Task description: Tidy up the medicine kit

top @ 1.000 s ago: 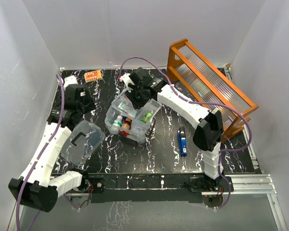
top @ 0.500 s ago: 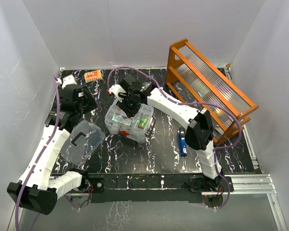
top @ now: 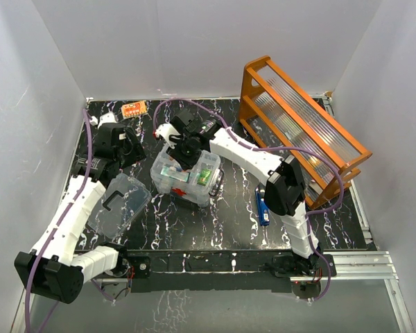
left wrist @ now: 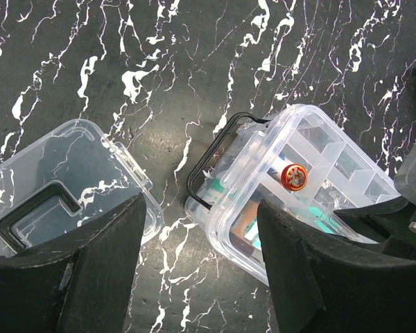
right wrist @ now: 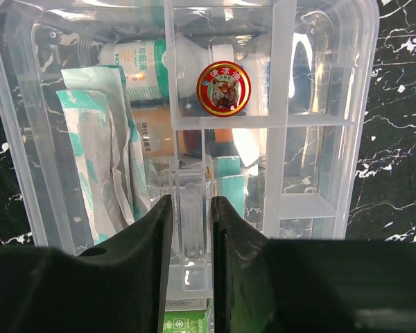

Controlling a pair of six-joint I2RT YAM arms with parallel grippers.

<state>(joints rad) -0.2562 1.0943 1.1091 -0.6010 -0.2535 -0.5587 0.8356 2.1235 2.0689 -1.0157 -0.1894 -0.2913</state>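
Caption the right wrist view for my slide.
Right fingers pinch the clear divider tray inside the open medicine kit, a red tin in one compartment.

The right gripper reaches down into the open medicine kit at mid-table. The left gripper hovers behind the clear lid, which lies left of the kit. An orange rack stands at right, with a blue object near it.

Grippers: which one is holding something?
The right gripper, shut on the clear divider tray at the kit box; the left gripper hangs open and empty.
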